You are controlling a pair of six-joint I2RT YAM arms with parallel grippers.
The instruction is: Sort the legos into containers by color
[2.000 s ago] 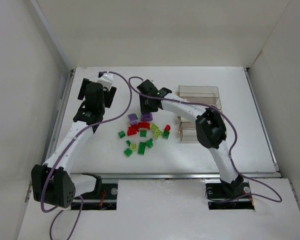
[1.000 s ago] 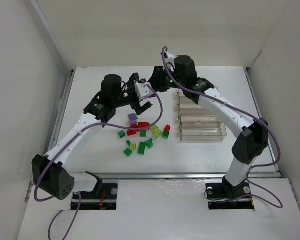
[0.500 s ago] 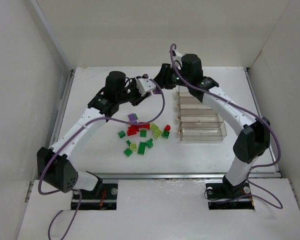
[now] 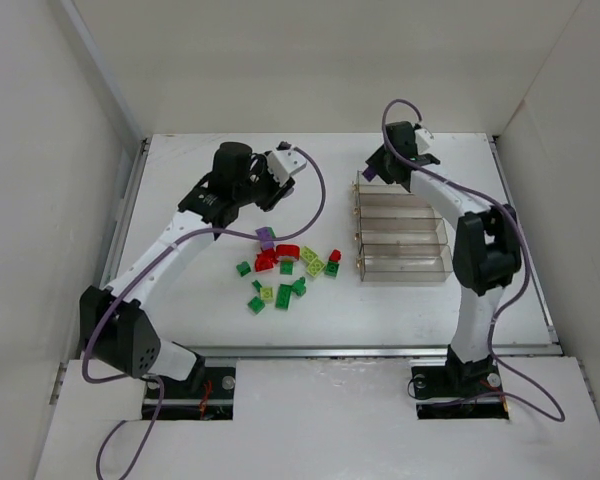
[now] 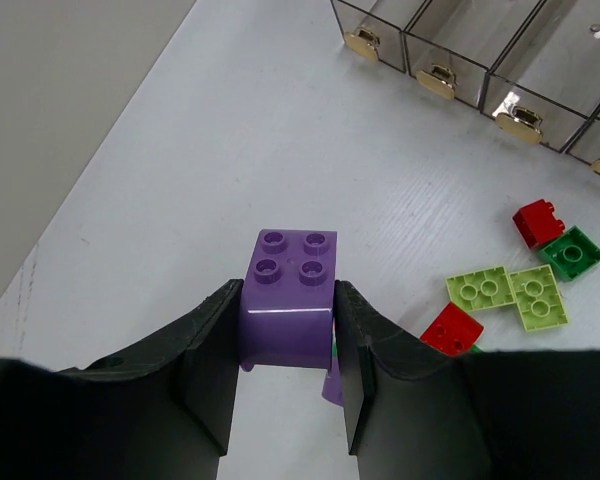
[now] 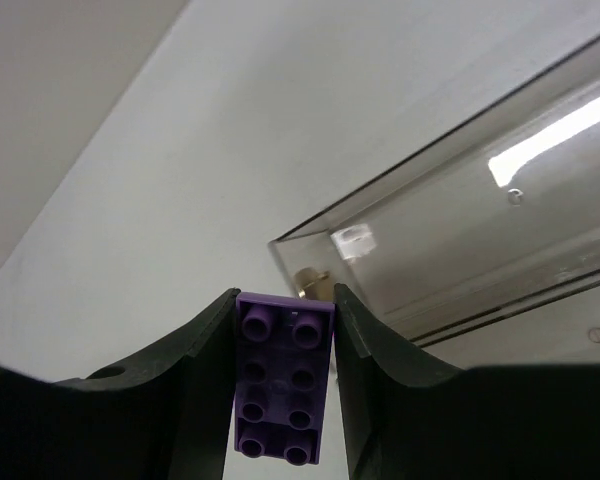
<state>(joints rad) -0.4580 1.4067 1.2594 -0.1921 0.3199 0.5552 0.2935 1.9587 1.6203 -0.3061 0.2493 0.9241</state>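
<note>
Legos, handling: judged light, rigid and not fragile. The glossy walls are likely slippery, so pinch two opposite flat side walls and leave the studs free.
Left gripper: narrowed onto a purple square brick, four studs up, one finger on each side wall.
Right gripper: closed on a purple long plate, eight studs facing the wrist camera, held across its short width.
Under the left gripper: white table with a matte, faintly grained surface.
Ahead-right of the left gripper: loose bricks on the table, well apart from the fingers: red brick, dark green brick, yellow-green pair. All are square, hard-edged moulded plastic.
Just beyond the right gripper's fingertips: a corner of the containers. They are clear, smoky, thin-walled plastic with straight rims and one brass-coloured knob on the end face.
Farthest ahead-right of the left gripper: the containers' end faces, side by side, each with a knob.
Release, judgement: a small opening over a bin should be enough.
</note>
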